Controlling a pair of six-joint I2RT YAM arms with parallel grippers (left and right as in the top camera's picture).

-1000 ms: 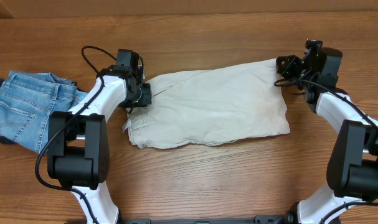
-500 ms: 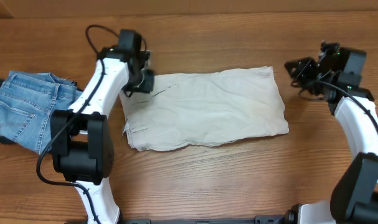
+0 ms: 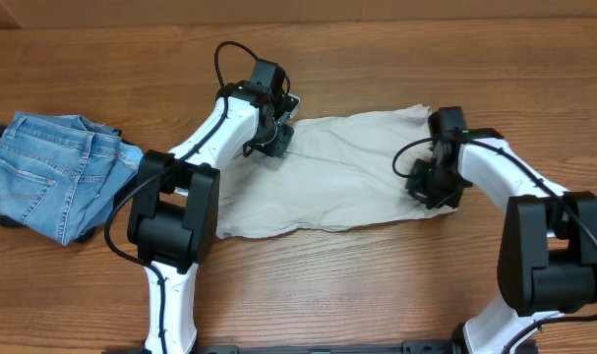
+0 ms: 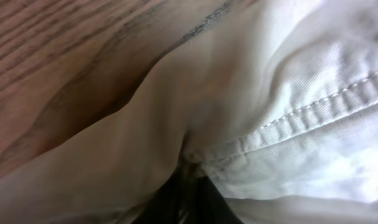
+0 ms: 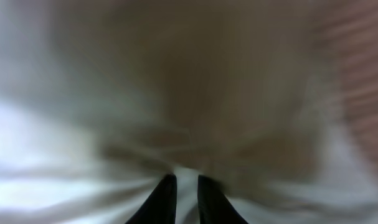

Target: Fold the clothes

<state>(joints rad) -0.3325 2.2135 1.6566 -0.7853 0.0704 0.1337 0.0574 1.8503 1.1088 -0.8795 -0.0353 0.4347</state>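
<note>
No lettering, label, brand mark or number can be read in any of the three views. The pale beige cotton shorts [image 3: 347,177], the light-blue denim garment [image 3: 42,182] and the brown wooden table [image 3: 377,285] carry no legible print, and the right wrist close-up is blurred.

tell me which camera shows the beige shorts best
The overhead view: the beige shorts lie spread out, with nearly their whole outline visible. The left wrist view shows a close-up of a stitched seam and folds; the right wrist view shows blurred pale fabric.
</note>
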